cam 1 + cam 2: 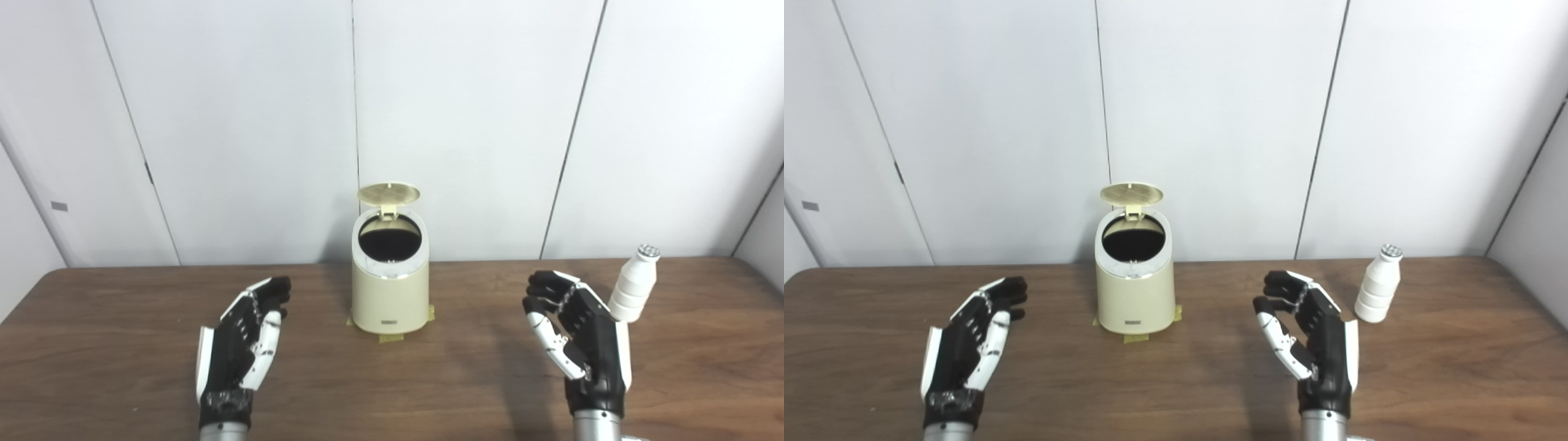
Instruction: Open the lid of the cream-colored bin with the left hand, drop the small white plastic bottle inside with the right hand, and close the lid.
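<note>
Hovering low over the brown table (429, 392), the left hand (242, 343) holds nothing; its fingers are spread a little and point toward the back wall. There is bare table all around it, and a wide gap between it and the cream bin (389, 288). The right hand (1311, 340) is also free of any load, palm turned inward, fingers loosely curled and apart. The small white bottle (1377, 285) stands upright just beside this hand, on its outer side, not touching it, near the table's back edge. The bin stands between the two hands, farther back, on bits of yellow tape (392, 335). Its lid (388, 194) is tipped up and its dark round mouth is open. Nothing lies between either hand and the bin.
</note>
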You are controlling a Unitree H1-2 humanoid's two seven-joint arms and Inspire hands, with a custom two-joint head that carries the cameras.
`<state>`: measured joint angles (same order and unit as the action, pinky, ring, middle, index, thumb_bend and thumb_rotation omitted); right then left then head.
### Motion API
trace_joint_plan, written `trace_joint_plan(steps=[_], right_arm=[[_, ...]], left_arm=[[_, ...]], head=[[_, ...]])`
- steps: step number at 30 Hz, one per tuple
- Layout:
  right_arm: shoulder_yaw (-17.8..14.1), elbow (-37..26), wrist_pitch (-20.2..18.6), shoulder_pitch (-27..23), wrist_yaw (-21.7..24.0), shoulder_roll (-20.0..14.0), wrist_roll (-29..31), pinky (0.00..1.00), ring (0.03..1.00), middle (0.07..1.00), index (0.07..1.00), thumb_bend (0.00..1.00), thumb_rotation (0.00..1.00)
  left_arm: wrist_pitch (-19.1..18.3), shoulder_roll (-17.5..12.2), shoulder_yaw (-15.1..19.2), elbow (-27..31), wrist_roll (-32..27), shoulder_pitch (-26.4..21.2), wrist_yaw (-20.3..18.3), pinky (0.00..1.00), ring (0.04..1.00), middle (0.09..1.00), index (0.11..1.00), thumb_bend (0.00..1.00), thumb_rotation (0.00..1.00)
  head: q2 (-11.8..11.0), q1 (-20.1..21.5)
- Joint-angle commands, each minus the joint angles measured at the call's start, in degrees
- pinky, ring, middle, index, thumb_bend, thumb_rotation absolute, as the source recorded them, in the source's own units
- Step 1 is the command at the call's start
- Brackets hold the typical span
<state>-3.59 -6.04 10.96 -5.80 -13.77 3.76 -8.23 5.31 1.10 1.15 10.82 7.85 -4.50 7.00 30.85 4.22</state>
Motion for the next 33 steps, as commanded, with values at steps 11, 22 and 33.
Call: trace_joint_plan(steps=[11,22,33], right_arm=[[-0.32,-2.93,2.84,-1.29,0.35,-0.45,0.67,0.57,0.639,0.645,0.606,0.25,0.30],[-5.89,-0.98,14.60,-4.35,-4.37,-3.97,-3.60,0.63,0.706,0.717,0.714,0.78,0.51],[-13.27,2.48,15.51,-8.23,-14.68,-4.85,-10.71,0.67,0.752,0.789,0.839,0.82,0.47]], left_arm=[[1.62,-1.33,-0.30,2.38,0.91,-0.71,-1.25,0.71,0.765,0.758,0.738,0.21,0.65],[2.72,-1.89,0.25,2.29,1.14,0.22,-0.75,0.72,0.763,0.754,0.734,0.21,0.59],[3.57,-2.98,1.10,1.26,0.11,0.05,-1.25,0.73,0.764,0.756,0.734,0.23,0.61]], head=[[0.30,1.19],[-0.80,1.04],[-0.59,3.05]])
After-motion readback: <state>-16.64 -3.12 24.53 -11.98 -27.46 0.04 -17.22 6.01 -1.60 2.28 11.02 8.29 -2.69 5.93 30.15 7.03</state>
